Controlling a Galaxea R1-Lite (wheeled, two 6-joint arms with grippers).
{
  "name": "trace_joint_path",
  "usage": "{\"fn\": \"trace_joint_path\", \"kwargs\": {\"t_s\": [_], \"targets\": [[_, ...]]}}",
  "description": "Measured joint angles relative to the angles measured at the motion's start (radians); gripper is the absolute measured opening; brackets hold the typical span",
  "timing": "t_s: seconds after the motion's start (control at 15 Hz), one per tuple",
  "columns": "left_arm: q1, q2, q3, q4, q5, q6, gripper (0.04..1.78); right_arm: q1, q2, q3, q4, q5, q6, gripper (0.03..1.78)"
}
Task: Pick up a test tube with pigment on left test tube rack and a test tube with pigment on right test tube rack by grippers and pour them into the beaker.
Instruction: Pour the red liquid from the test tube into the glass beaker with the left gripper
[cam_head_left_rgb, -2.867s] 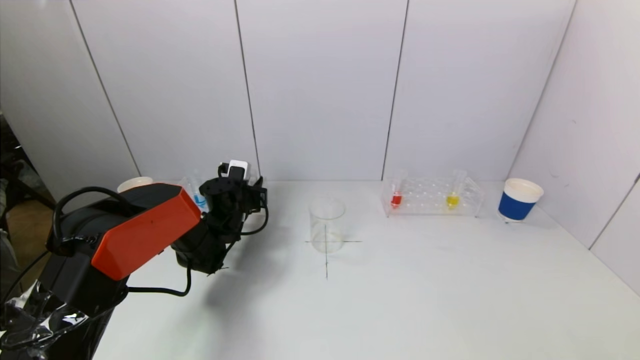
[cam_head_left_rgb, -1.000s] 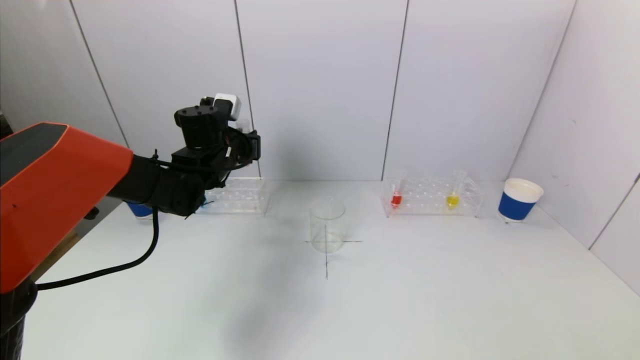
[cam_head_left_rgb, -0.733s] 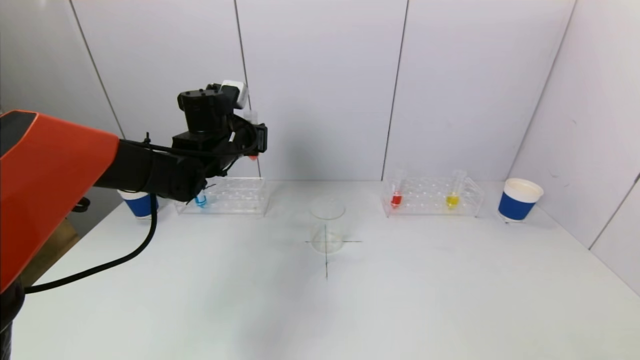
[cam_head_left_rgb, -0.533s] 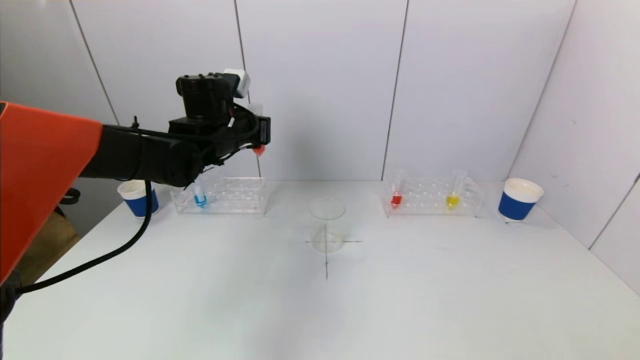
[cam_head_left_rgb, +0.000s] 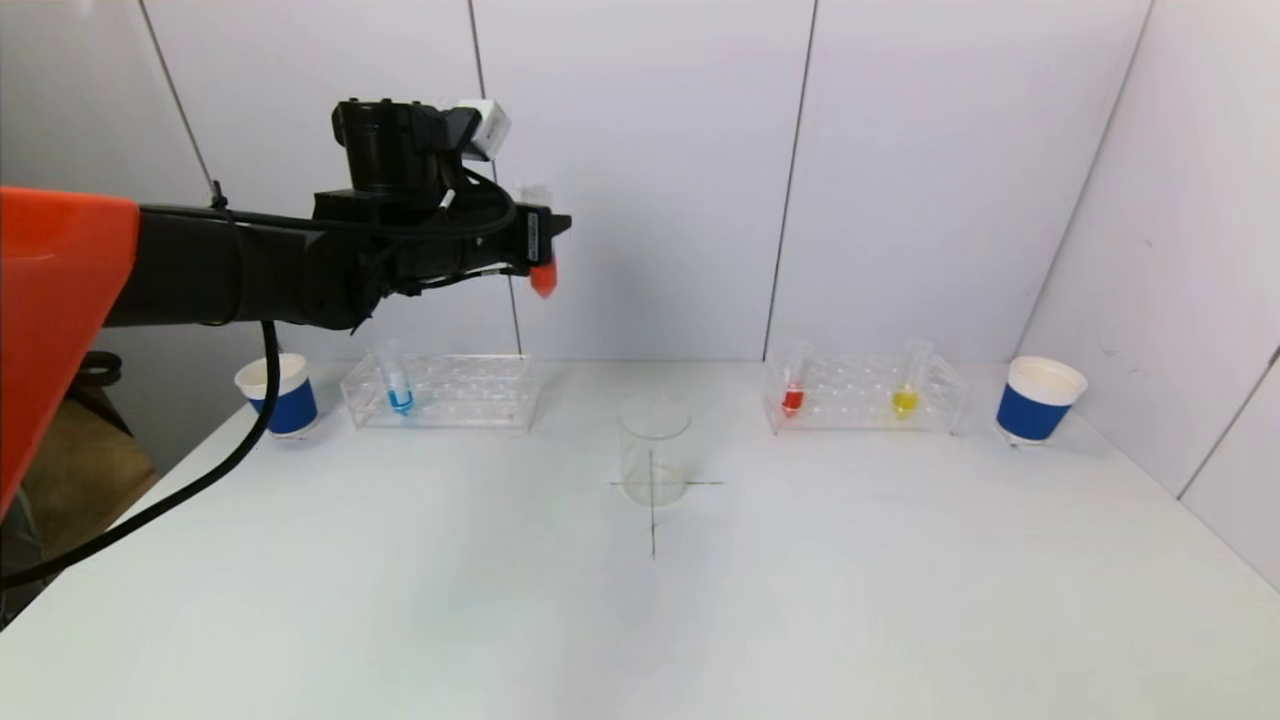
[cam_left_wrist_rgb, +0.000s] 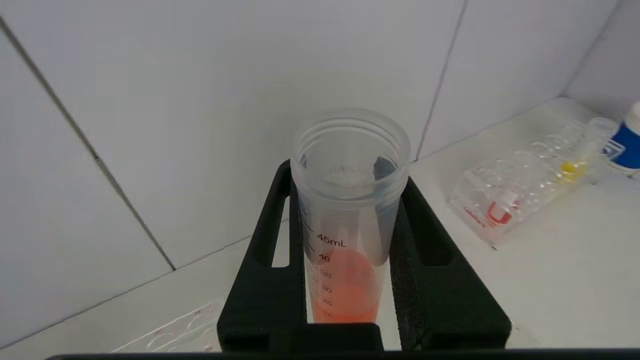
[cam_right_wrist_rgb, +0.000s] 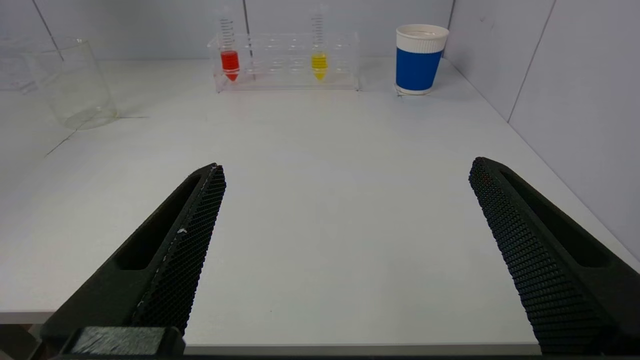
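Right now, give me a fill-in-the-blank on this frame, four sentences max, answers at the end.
1. The left gripper is shut on a test tube holding ____ pigment.
2. The left rack holds one tube, with ____ pigment.
3. The right rack holds a red tube and a ____ one.
4. The beaker sits on the table between the racks, and it is ____.

Answers: red; blue; yellow; empty
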Motion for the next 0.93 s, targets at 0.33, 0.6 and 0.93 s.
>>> {"fn": "trace_joint_path", "kwargs": {"t_s": [0.33,0.6,0.93], "targets": [[0.034,-0.003,-0.014,0.016,-0.297,0.009,0.48,0.0,0.0,0.0,0.0,0.0,0.0,1.77],[0.087,0.011,-0.017,0.016,-0.536,0.027,0.48,0.0,0.0,0.0,0.0,0.0,0.0,1.77],[0.123,0.09,-0.066,0.009,-0.692,0.175,0.48,0.0,0.0,0.0,0.0,0.0,0.0,1.77]]}}
